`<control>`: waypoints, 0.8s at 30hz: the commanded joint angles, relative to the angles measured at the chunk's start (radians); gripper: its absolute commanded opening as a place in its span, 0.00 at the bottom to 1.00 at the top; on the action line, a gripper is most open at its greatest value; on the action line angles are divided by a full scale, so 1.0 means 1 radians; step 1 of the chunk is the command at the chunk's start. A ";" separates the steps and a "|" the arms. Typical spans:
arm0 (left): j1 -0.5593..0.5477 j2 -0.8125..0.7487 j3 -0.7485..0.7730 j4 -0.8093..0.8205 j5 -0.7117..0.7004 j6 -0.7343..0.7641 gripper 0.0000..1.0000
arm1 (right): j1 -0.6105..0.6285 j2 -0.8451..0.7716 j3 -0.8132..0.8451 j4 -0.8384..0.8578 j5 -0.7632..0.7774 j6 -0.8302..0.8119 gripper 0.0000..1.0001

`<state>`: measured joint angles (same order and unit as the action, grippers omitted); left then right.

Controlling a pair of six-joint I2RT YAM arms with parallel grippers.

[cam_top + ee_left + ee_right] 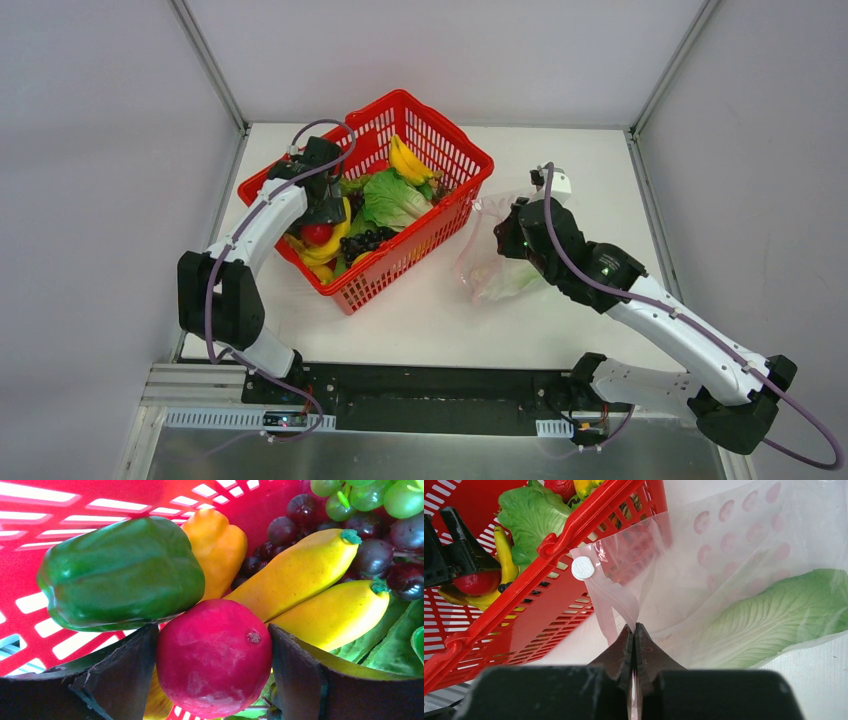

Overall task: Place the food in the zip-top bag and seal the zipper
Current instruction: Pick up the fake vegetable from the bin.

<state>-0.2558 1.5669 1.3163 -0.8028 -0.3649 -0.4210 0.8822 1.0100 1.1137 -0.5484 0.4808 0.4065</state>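
Jaws of the right gripper (634,630) are pressed together, pinching the edge of the clear bag (724,555). The bag lies on the table (420,320) at four o'clock from the red basket (447,133), with a cabbage leaf (774,625) inside. The left gripper (212,632) sits in the basket, jaws spread either side of a red fruit (215,670); whether they grip it cannot be told.
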 commanded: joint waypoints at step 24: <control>0.001 -0.314 -0.022 0.032 0.218 -0.012 0.29 | 0.001 -0.014 0.010 0.022 -0.005 0.011 0.00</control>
<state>-0.2543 1.3666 1.2812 -0.7906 -0.2462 -0.4274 0.8822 1.0100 1.1137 -0.5488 0.4713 0.4080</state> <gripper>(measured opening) 0.687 0.009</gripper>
